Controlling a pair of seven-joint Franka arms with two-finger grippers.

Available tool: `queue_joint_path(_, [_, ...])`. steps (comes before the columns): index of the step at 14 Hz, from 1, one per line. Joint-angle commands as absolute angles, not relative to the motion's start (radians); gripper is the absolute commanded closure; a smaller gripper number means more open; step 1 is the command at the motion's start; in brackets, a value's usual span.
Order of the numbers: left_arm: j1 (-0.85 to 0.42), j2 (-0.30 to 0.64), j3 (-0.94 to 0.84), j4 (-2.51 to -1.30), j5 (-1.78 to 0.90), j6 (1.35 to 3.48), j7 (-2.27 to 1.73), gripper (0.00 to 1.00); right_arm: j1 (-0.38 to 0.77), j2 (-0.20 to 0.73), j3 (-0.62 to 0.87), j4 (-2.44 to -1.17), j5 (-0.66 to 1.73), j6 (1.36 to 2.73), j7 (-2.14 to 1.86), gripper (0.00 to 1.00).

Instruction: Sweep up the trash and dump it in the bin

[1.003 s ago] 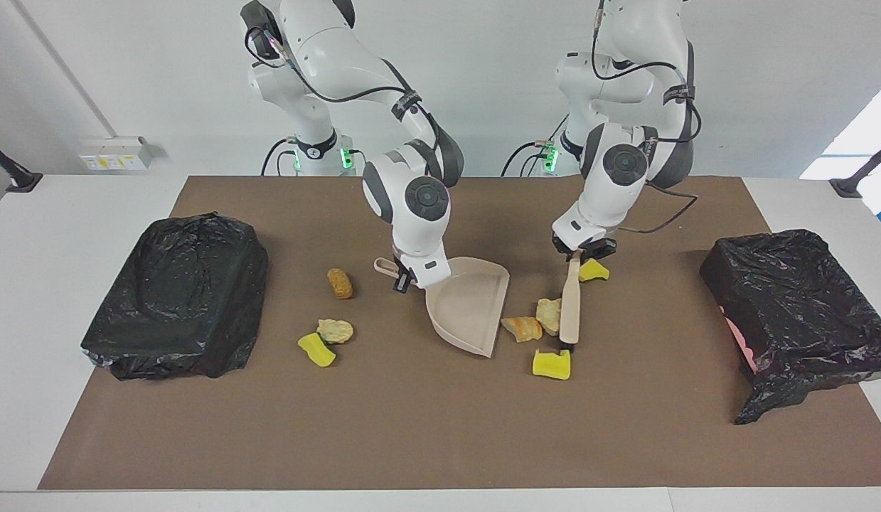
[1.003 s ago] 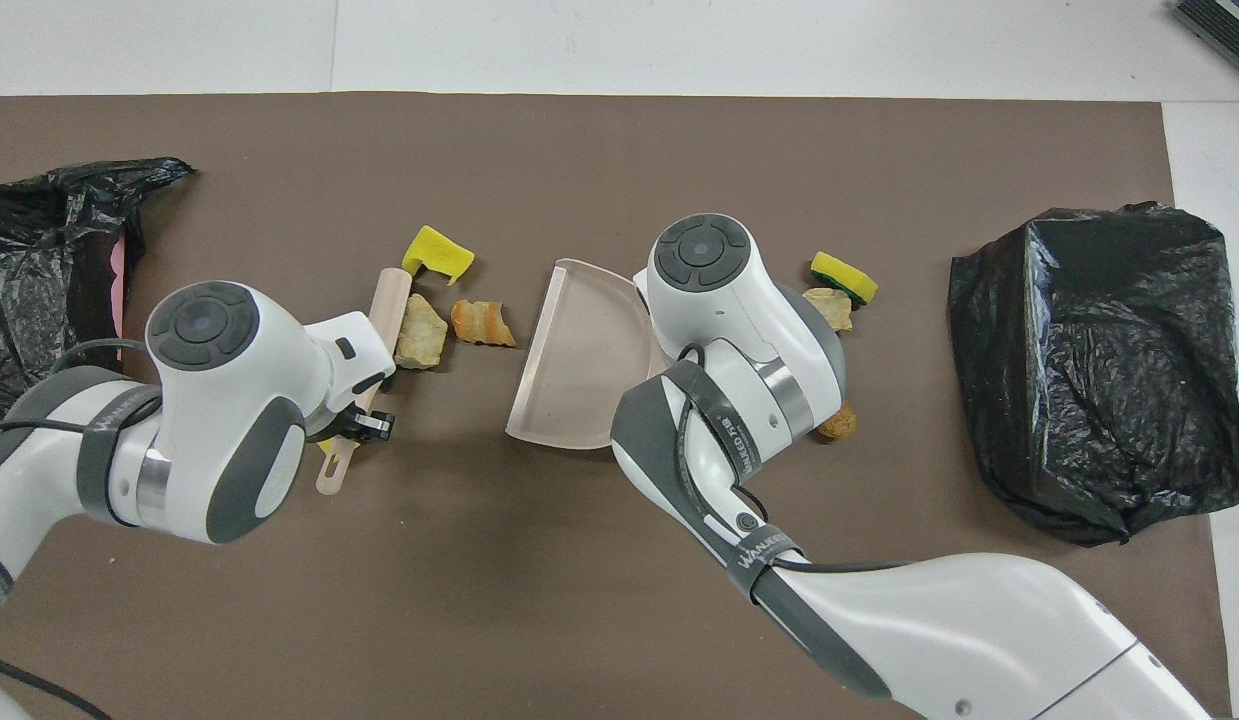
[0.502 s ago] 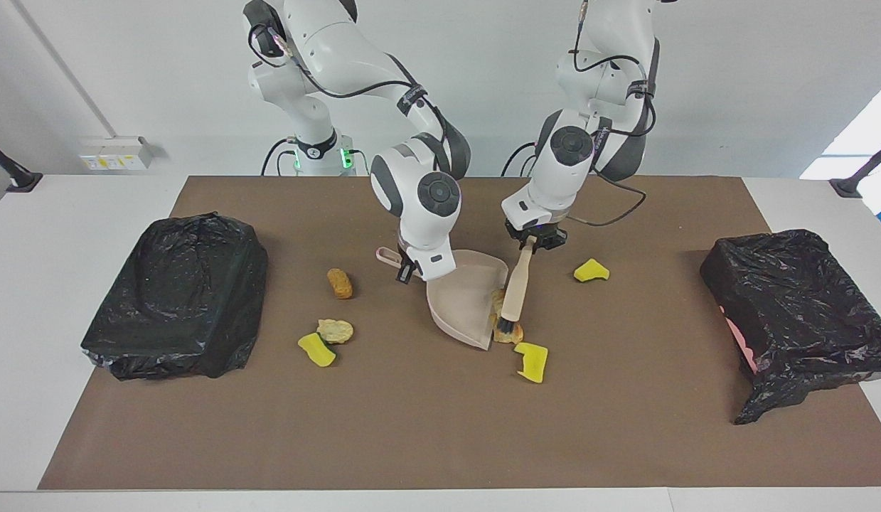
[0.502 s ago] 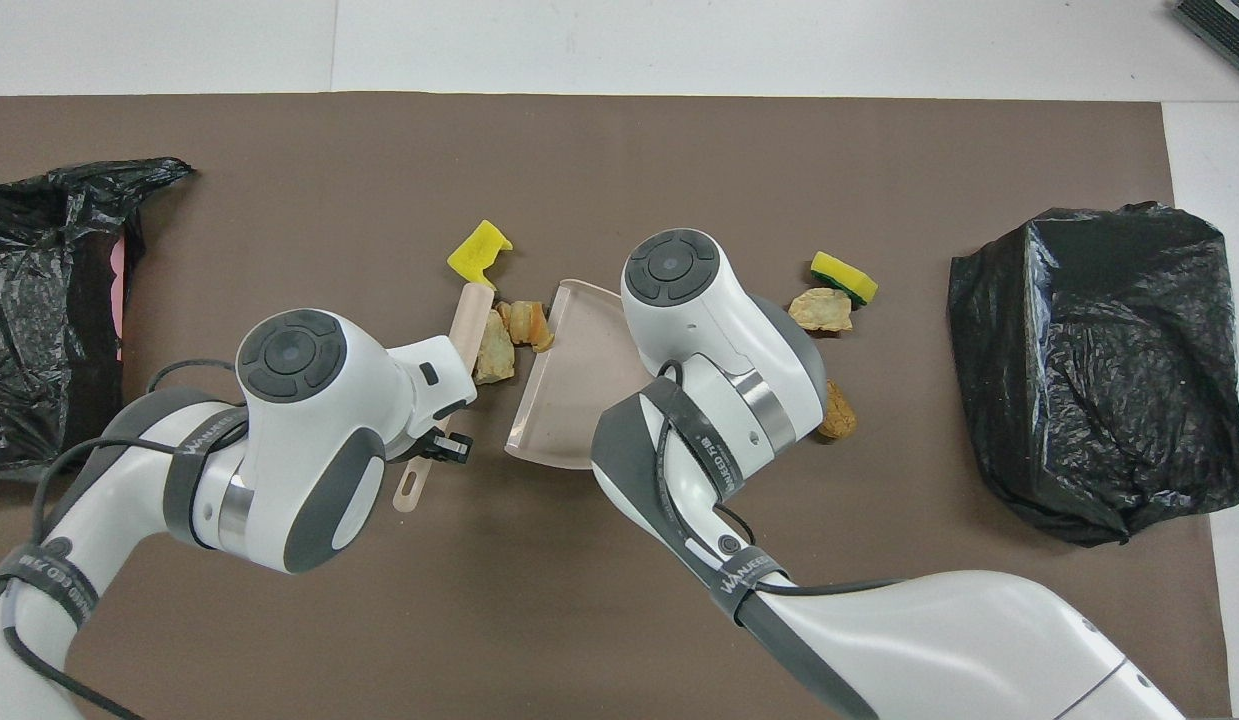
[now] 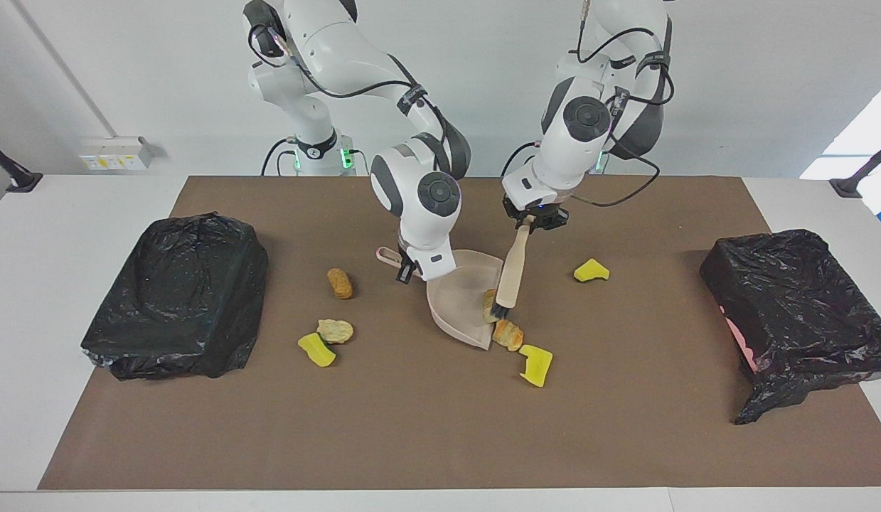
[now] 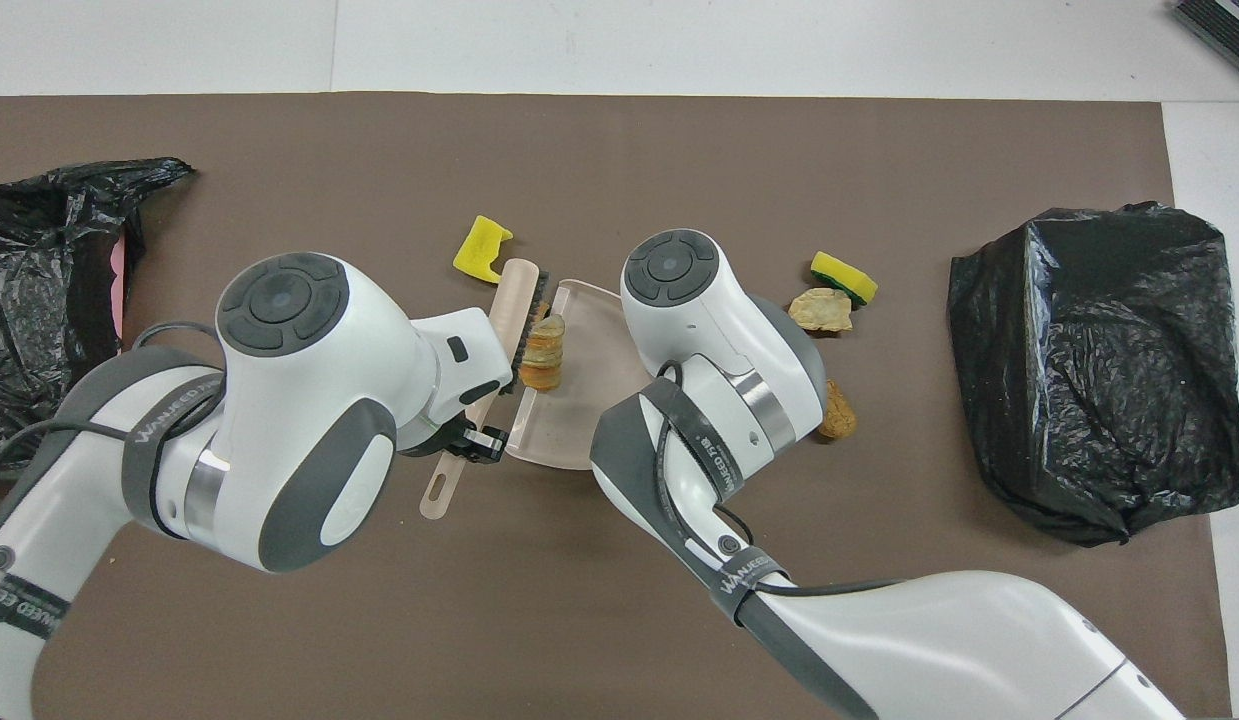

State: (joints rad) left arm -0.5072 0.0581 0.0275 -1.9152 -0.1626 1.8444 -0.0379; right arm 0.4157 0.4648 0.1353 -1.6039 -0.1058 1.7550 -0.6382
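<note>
The dustpan, pinched by the right gripper, holds one bread lump; the left gripper pinches the brush, with three yellow sponge chunks on the mat.

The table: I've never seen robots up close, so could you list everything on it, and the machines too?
Bins: two, lined with black bags, one at each end of the mat.
Mat: one, brown, on the white table.
Yellow chunks: three, bright yellow, loose on the mat.
Tan lumps: four, tan to orange; two at the dustpan's mouth, two toward the right arm's end.
Dustpan: one, beige, mid-mat.
Brush: one, beige with black bristles, at the dustpan's mouth.
Right arm: white, jaws shut on the dustpan's handle.
Left arm: white, jaws shut on the brush's handle.
</note>
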Motion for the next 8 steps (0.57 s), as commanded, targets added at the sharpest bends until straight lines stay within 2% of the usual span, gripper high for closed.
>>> queue_joint_path(1, [-0.422, 0.099, 0.026, -1.864, -0.134, 1.824, -0.022, 1.00, 0.414, 0.445, 0.144, -1.624, -0.124, 1.758, -0.612, 1.00])
queue_joint_path(8, [-0.321, 0.403, 0.025, -1.547, 0.023, 1.818, 0.075, 1.00, 0.430, 0.439, 0.144, -1.628, -0.120, 1.761, -0.583, 1.00])
